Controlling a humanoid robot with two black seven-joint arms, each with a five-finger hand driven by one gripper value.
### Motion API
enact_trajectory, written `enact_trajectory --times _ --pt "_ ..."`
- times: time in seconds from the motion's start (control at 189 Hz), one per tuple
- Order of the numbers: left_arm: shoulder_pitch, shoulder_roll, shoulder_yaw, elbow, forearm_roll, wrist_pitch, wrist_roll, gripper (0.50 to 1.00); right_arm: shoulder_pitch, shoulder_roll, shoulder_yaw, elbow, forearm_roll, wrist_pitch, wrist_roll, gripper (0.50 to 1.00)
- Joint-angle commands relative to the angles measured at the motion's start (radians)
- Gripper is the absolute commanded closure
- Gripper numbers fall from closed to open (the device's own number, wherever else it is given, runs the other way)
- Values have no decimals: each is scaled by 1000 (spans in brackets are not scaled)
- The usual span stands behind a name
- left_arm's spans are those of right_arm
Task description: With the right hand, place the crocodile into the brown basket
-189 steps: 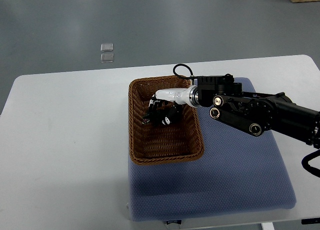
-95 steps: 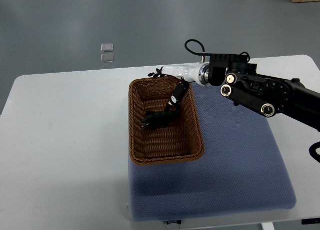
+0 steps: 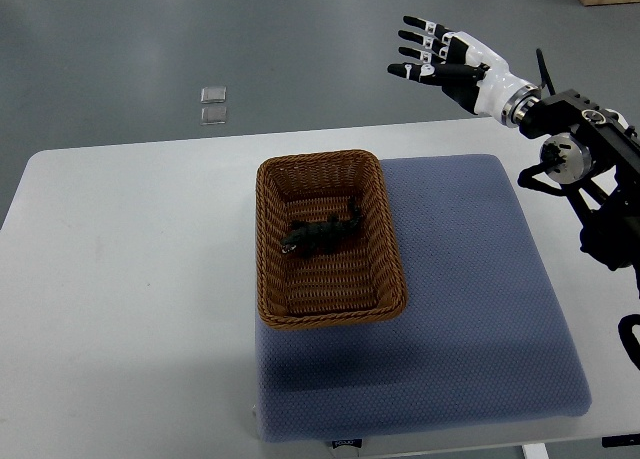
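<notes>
**Crocodile in basket, right hand clear**

The crocodile (image 3: 322, 236) lies on the floor of the brown basket (image 3: 270, 279), in the far half, tail end up against the right wall, head toward the left wall. Fully inside the rim — nothing hangs over.

The basket sits on the left edge of the blue mat (image 3: 470, 309), its left side overhanging onto the white table (image 3: 130, 279).

The right hand (image 3: 440, 64) is high beyond the table's far edge, near the far right corner, well apart from the basket. Fingers spread straight, palm empty — it grips nothing. Left arm not in view.

Judgement: placement looks done. Residual risks are small:
- Tail rests against the right wall; a knock to the basket could tip the toy onto its side, though it'd likely stay in.
- Basket straddles the mat's edge, so it may rock if bumped.
- If the arm swings low across the mat, it could clip the basket rim.
</notes>
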Motion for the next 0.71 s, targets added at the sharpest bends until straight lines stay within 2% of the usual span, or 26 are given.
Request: enact_trajectory --times 0.0,0.122,0.259,0.354,0.56,0.703 --pt "1 0 0 0 0 0 0 500 -33 22 40 -68 235 1 40 572" --pt "1 0 0 0 0 0 0 500 -41 20 40 -180 531 10 80 570" --pt "-1 0 0 0 0 0 0 500 -47 23 40 -241 695 18 83 570" --pt "-1 0 0 0 0 0 0 500 -64 23 40 -241 735 35 83 570" --pt "-1 0 0 0 0 0 0 500 -96 25 40 -241 741 142 83 570" --pt "-1 0 0 0 0 0 0 500 -97 23 40 -241 741 147 83 570"
